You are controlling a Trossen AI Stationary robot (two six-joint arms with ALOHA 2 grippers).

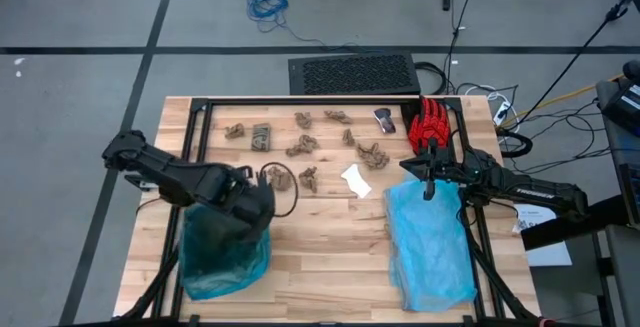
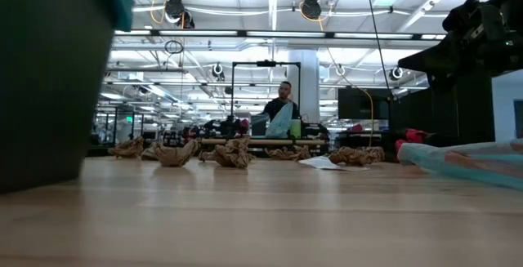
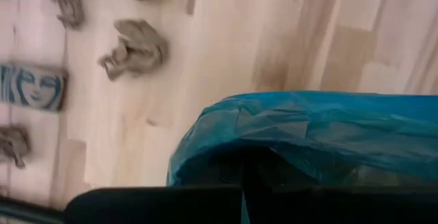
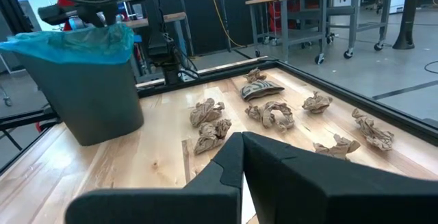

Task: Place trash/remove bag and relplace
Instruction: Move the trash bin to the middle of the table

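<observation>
The thin dark teal-green plastic bag [image 1: 225,252] lines the dark grey bin [image 4: 85,97] at the near left part of the light wooden table [image 1: 320,257], its edge folded over the bin's rim. The left gripper [image 1: 262,199] hangs just above this rim with its fingers fully together, and they hold nothing.

The right gripper [image 1: 430,172] is also closed and empty; it hovers over the far end of the paler sky-blue plastic bag [image 1: 430,242], which lies flat on the right side of the table. Just behind it lies a red glove [image 1: 430,122].

The knobbly brown paper scraps [image 1: 300,147] are spread over the far half of the table, between the two arms, well apart from the bin. Among them lie a white scrap [image 1: 355,180] and a small dark silvery piece [image 1: 385,119]. A thin black cable loop [image 1: 280,182] lies beside the left gripper. In the room behind the table a person [image 2: 282,108] holds something light blue.
</observation>
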